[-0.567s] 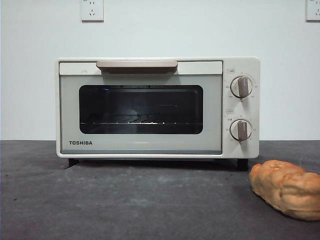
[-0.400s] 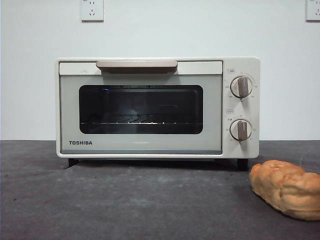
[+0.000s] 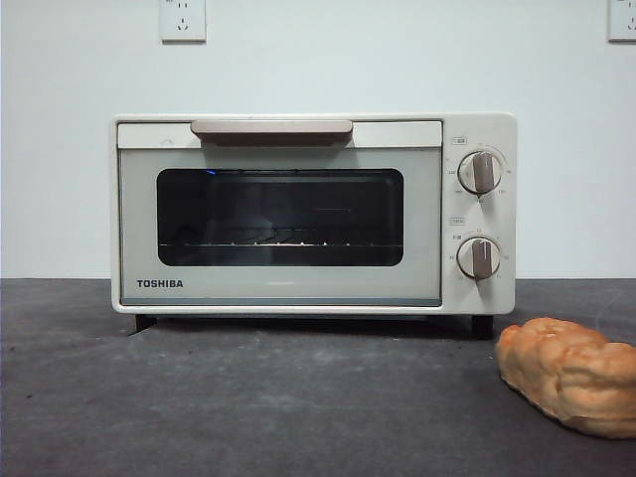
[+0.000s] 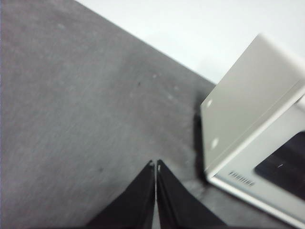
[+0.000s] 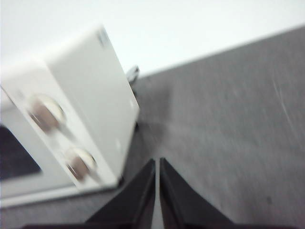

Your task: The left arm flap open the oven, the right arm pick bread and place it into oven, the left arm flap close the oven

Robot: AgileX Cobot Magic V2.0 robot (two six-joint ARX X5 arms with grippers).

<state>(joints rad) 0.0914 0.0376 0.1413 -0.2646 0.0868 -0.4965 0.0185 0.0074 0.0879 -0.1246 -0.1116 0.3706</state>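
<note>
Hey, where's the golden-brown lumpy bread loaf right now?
In the front view, the golden-brown lumpy bread loaf lies on the dark grey table at the lower right, in front of the cream-white toaster oven, below its knobs.

1. Cream-white boxy TOSHIBA toaster oven (image 3: 313, 214): door shut, beige bar handle on top, two knobs at right, standing upright on dark tabletop.
2. Golden-brown lumpy bread loaf (image 3: 569, 375): lying on tabletop, near oven's right front corner, apart.

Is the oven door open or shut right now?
Shut. In the front view the oven door stands flush, its bar handle at the top, the wire rack seen through the glass. The bread lies outside.
</note>
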